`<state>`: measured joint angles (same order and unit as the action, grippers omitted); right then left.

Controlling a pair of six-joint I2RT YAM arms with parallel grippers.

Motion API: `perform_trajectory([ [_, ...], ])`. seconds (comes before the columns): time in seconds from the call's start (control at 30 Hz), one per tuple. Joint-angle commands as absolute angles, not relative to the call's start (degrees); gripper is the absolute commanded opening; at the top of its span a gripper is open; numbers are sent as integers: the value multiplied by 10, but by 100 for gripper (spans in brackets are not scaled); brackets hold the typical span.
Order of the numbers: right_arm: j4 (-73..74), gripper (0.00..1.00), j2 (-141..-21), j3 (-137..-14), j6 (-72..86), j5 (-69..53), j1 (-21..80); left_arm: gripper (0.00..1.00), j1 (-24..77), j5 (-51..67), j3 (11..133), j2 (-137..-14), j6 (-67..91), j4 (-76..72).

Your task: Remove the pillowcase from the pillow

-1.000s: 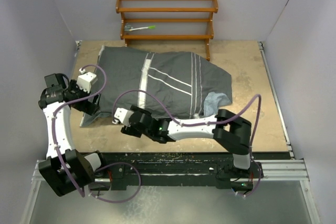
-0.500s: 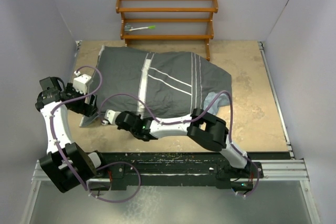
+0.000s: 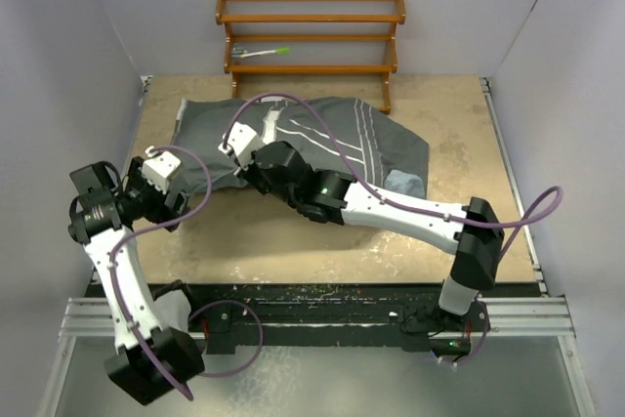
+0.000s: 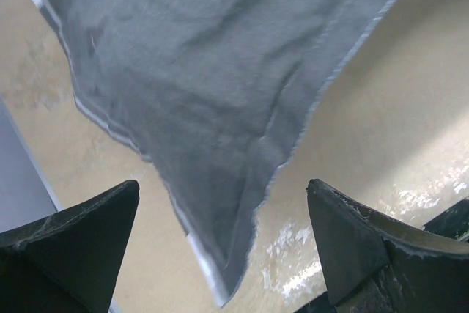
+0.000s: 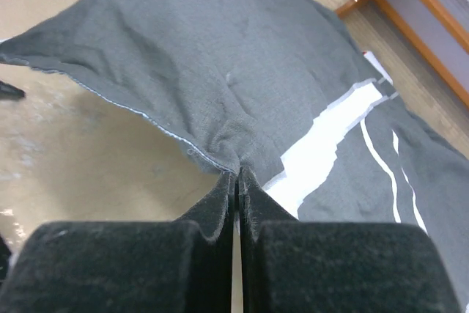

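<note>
Pillowcase, dark grey w/ white stripes, lay across the back half of the tan bench, bulging in the middle. Its far edge was close to a wooden rack at the rear wall, and a thin green-and-white item sat on one rack shelf. At the case's R end a lighter blue-grey patch showed. R arm reached diagonally across the bench to the near-L part of the case. R fingers were pressed together, pinching the hemmed edge of the fabric, which gathered into a pucker at the grip w/ wrinkles fanning out from it. A broad white band ran just beside that spot. L fingers stood spread wide, holding nothing, well above the bench by the case's L corner. In the L wrist view that pointed corner sat btwn the two tips w/ gaps on both sides and bare bench around it.
</note>
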<state>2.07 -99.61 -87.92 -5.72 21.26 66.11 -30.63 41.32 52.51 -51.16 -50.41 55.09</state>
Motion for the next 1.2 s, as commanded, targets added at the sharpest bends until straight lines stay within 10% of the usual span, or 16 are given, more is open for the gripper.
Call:
perform_trajectory([
  [0.0, 28, 0, -956, -937, -31, 180, 669, 99, -303, 537, 534, -468, -522, 559],
  [0.3, 79, 0, -940, -1044, -29, 171, 670, 96, -203, 505, 552, -480, -528, 599],
  [0.43, 109, 0, -953, -1106, -31, 175, 669, 69, -199, 503, 550, -481, -546, 612],
  [0.6, 146, 0, -961, -1150, -29, 163, 666, 11, -199, 460, 559, -467, -472, 510],
  [0.83, 153, 0, -893, -1082, 42, 128, 594, 0, -199, 476, 680, -465, -310, 399],
  [1.0, 173, 42, -846, -1040, 49, 145, 567, 0, -199, 498, 928, -582, -134, 427],
  [1.17, 161, 62, -814, -1021, 35, 129, 570, 0, -199, 545, 1101, -641, -56, 467],
])
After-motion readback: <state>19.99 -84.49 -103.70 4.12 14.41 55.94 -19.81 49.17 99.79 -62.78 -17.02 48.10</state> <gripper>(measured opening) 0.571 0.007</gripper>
